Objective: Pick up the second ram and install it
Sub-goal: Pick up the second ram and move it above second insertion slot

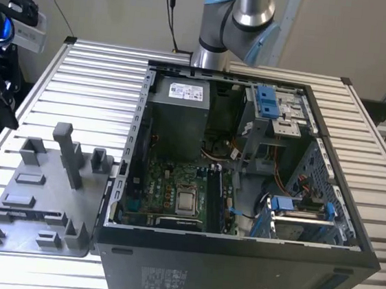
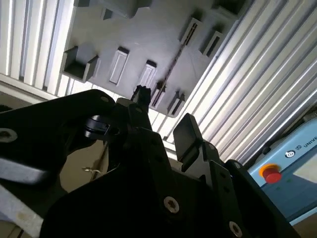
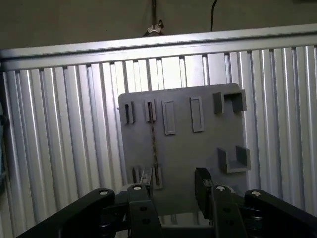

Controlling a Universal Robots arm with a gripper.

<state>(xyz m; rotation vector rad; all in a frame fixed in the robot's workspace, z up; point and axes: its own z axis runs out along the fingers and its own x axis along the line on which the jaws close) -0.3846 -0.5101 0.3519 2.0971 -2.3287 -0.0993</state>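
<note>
End effector [image 3: 173, 181] released, fingers [image 3: 202, 181] spread before grey fixture plate [image 3: 183, 148], second ram [image 3: 152, 134] a thin dark edge-on line standing in it, arm [image 1: 237, 18] cropped behind computer case [image 1: 235, 273].

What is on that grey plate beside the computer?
Grey blocks stand on the plate, and a thin dark ram stands on edge between slotted holders. The open gripper hangs over it, hiding one edge of the plate in the first wrist view.
</note>
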